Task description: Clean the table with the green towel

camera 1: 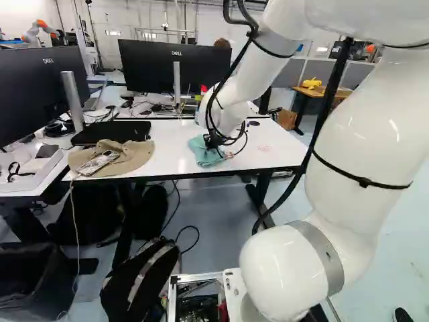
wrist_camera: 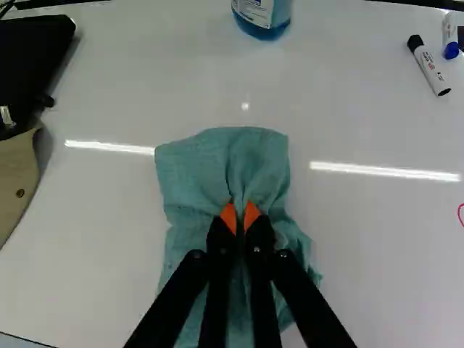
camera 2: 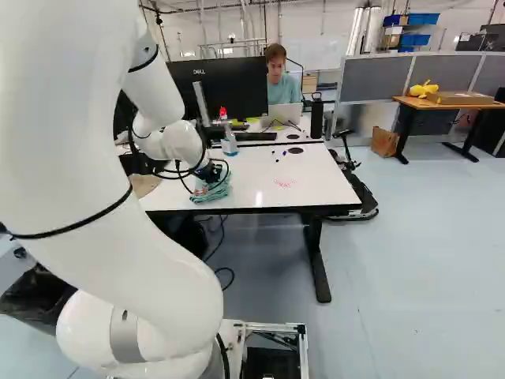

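My gripper [camera 1: 216,139] is low over the white table [camera 1: 177,144], its tips down at the green towel [camera 1: 203,153]. In the wrist view the gripper [wrist_camera: 241,210] has its orange pads close together, pinching a fold of the towel [wrist_camera: 217,159], which lies bunched under and ahead of the fingers. Red marks [camera 2: 286,182] show on the tabletop to the right of the towel in the right base view.
A blue spray bottle [camera 2: 229,138] stands behind the towel, with markers [wrist_camera: 429,65] to its right. At the left are a tan cap [camera 1: 117,157] and a black case [camera 1: 112,132]. Monitors [camera 1: 175,66] stand behind; a backpack [camera 1: 139,278] lies on the floor.
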`<state>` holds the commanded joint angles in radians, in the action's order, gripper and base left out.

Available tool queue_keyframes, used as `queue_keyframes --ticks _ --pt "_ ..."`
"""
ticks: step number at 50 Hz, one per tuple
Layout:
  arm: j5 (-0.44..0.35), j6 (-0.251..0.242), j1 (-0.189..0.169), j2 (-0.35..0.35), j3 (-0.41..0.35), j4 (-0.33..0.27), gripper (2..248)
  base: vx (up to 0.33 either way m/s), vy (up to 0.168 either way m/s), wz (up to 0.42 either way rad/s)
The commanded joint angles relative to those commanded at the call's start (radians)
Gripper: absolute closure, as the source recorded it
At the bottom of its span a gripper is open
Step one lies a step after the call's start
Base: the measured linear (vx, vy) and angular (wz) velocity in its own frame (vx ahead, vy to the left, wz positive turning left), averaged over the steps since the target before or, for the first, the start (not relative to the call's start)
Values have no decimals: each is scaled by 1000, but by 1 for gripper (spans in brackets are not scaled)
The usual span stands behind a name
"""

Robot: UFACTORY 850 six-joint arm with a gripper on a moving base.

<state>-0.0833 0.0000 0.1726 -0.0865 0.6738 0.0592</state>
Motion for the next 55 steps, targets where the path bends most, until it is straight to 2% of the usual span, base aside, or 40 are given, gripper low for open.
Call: queue_keyframes --ticks 14,24,40,55 --pt "0 0 -6 -66 73 0 218 0 0 0" --pt "0 0 2 -112 125 0 218 0 0 0" --pt "0 0 44 -150 169 0 218 0 0 0" --pt "0 0 92 -139 157 0 218 0 0 0"
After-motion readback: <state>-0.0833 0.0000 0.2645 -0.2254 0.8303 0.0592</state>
